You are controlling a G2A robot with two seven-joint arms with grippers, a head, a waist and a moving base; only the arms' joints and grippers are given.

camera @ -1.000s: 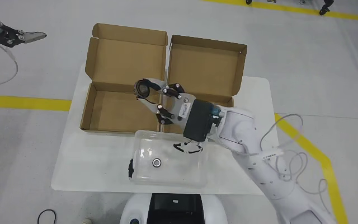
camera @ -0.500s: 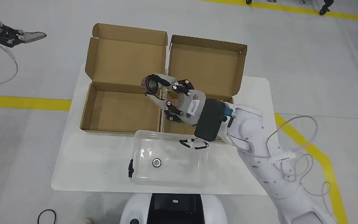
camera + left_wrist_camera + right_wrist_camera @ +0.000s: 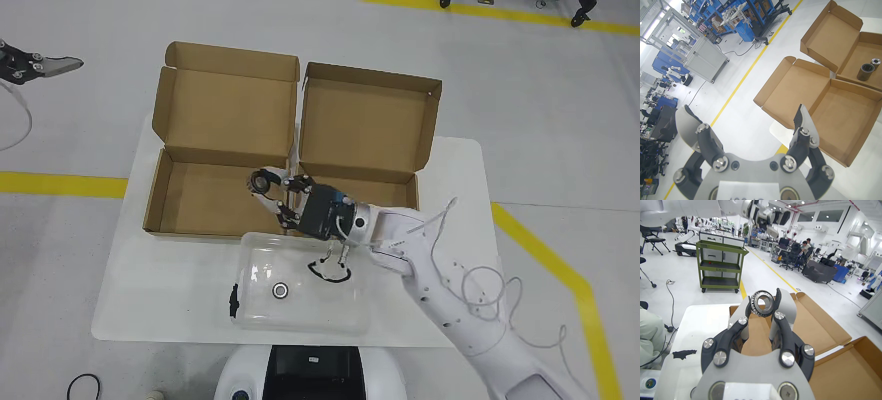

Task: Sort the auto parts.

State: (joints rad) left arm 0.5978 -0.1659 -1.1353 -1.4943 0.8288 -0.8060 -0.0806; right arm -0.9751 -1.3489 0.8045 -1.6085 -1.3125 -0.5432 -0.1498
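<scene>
Steel glints in the right pincer [image 3: 762,299], which is pinched tight on a roller bearing [image 3: 761,312]. It is held over the left cardboard box [image 3: 200,200], close to the wall beside the right cardboard box [image 3: 365,130]. In that right box stand a dark sleeve [image 3: 866,72] and a small metal bush [image 3: 875,61]. The left pincer [image 3: 743,113] hangs spread wide, out beyond the white counter [image 3: 140,290]. A clear tub [image 3: 300,310] at the counter's front holds a small ring [image 3: 281,290].

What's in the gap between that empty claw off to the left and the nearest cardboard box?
Nothing: only bare grey floor lies between the left gripper and the left cardboard box, as the top view shows.
</scene>
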